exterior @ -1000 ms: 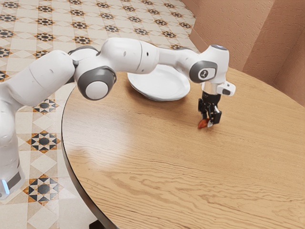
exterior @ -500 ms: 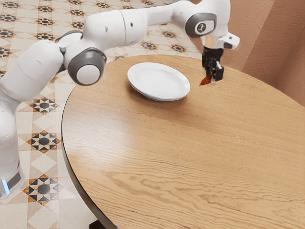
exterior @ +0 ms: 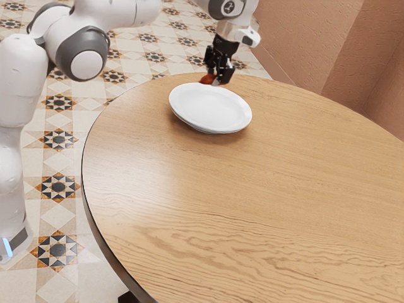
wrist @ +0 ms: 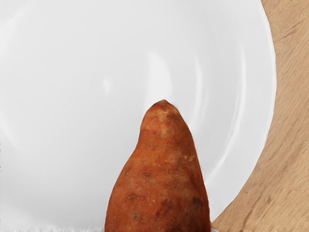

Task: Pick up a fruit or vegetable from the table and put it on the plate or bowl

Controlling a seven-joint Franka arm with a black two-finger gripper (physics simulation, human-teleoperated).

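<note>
Wooden table (exterior: 252, 208) across lower frame. White plate (exterior: 211, 108) upper centre, on table. My gripper (exterior: 218, 77) top centre, above plate's far rim, fingers clamped on sweet potato (exterior: 206, 79), which hangs in air over plate.

Items counted:
- One round white glazed plate (exterior: 211, 108) (wrist: 72, 96), toward 11 o'clock on the tabletop.
- One tapered orange-brown sweet potato (exterior: 206, 79) (wrist: 159, 179), at the plate's 12 o'clock rim in the exterior view.
- One round light-wood table (exterior: 252, 202) (wrist: 289, 145).
- One white-and-grey jointed arm (exterior: 79, 53).
- One black two-finger gripper (exterior: 218, 77).

Totals:
- Vegetables: one.
- Dishes: one.
</note>
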